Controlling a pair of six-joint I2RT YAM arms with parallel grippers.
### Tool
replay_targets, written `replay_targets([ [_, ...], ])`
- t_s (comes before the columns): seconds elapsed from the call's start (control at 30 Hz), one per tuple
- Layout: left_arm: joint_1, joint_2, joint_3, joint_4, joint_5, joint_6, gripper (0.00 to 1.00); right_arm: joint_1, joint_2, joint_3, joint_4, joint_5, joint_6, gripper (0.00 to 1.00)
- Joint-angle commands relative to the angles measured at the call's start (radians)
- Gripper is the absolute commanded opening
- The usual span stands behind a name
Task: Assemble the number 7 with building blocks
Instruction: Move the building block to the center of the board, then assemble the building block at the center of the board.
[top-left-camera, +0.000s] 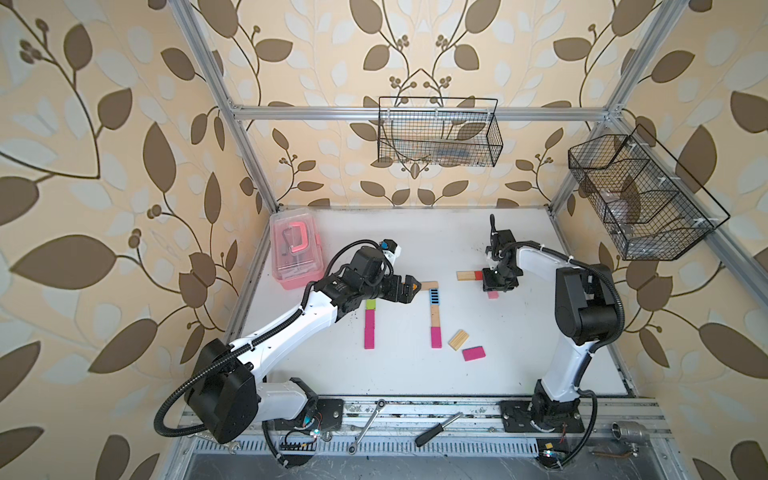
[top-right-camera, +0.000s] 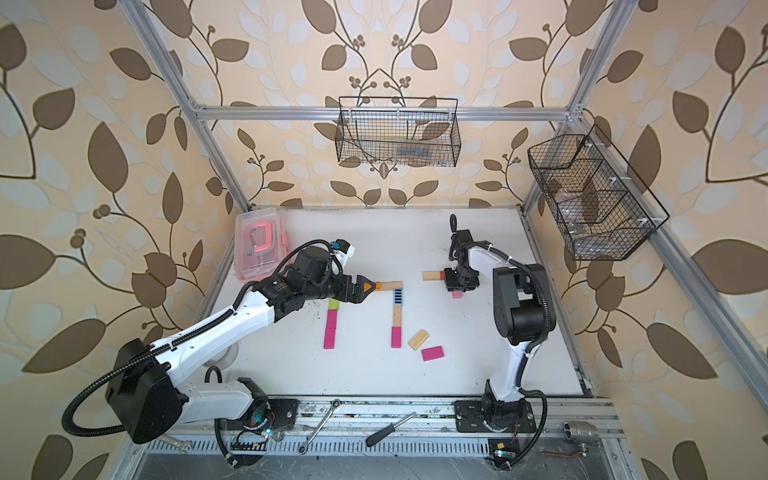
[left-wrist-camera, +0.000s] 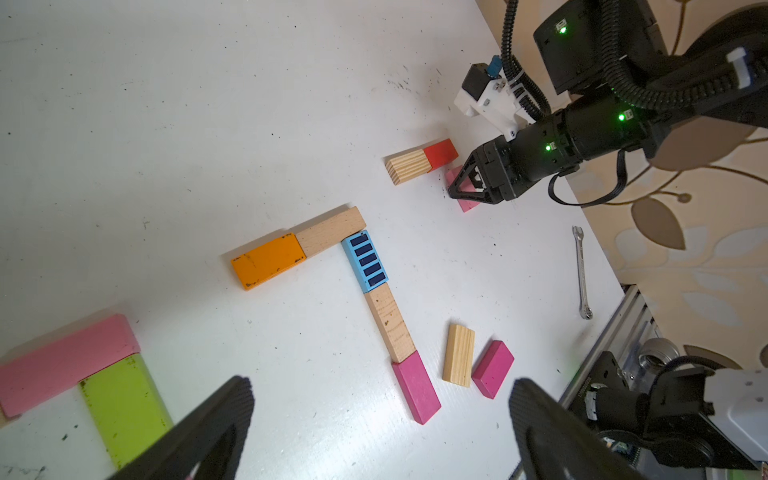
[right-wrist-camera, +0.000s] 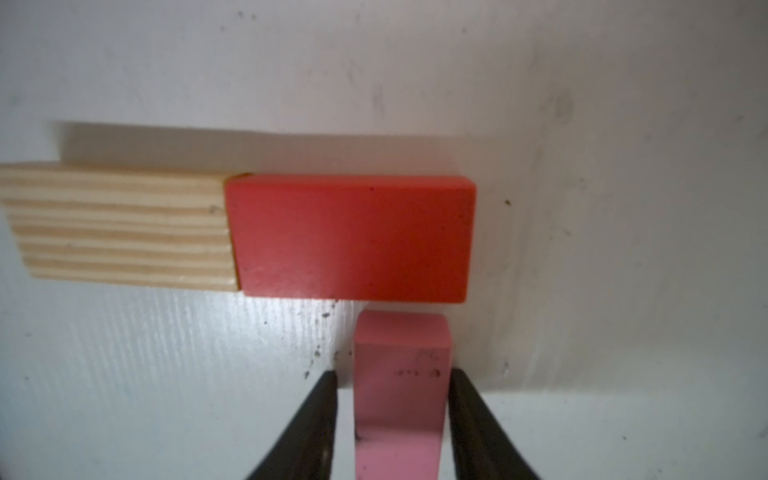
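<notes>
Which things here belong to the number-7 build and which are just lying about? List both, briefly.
Job, blocks such as: orange block, blue striped block, red block, pink block by the red one, lime green block, loose magenta block, loose wood block.
Lying about: pink plastic box, wrench, screwdriver, back wire basket, metal fitting.

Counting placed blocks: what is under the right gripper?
A pink block lies between the fingers of the right gripper, its end just short of the red block. In a top view only its near end shows; the gripper covers the rest.
</notes>
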Motion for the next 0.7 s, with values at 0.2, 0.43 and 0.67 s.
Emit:
replay_targets([
  [0.2, 0.011, -0.006, 0.041, 0.015, 0.009, 0.02, 0.99, -0.042, -0.231, -0.135, 0.003, -0.036, 0.05, 0.62],
  [0.43, 0.011, 0.005, 0.046, 0.02, 0.02, 0.02, 0.99, -0.06, -0.365, -0.329, 0.091, -0.112, 0.098, 0.28],
  [0.67, 0.012, -0.002, 0.043, 0.017, 0.018, 0.017, 0.99, -0.069, -0.328, -0.392, 0.182, -0.16, 0.109, 0.13],
])
